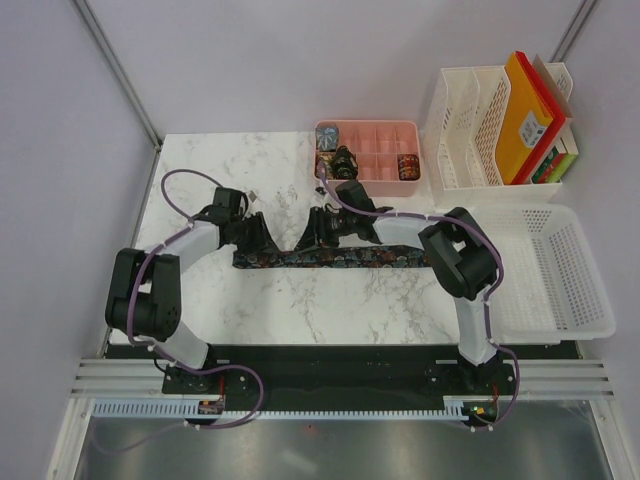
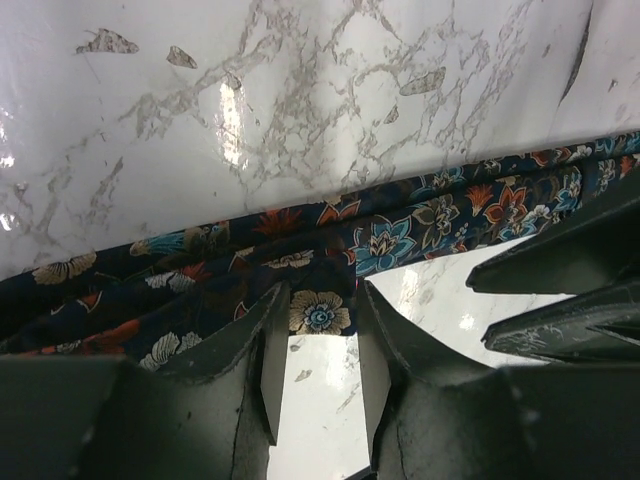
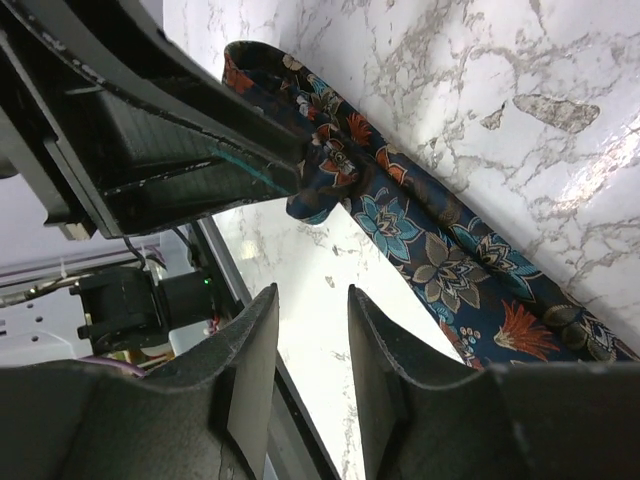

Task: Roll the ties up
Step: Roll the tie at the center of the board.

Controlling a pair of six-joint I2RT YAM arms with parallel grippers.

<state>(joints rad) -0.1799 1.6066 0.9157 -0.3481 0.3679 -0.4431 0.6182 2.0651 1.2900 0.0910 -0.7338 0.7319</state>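
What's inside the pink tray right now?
A grey-blue tie coil back-left, a dark tie coil just nearer, a red-orange tie coil near-right. Around them the pink tray is bare.

tie (image 2: 400, 235): both ends cut off, left wrist view | pink tray (image 1: 385, 165) contents: too small to tell

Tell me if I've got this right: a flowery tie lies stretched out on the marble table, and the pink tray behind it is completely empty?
Not quite. The pink tray is not empty: the top view shows rolled ties in it, a grey-blue one, a dark one and a red-orange one. The flowery tie does lie stretched out on the marble table.
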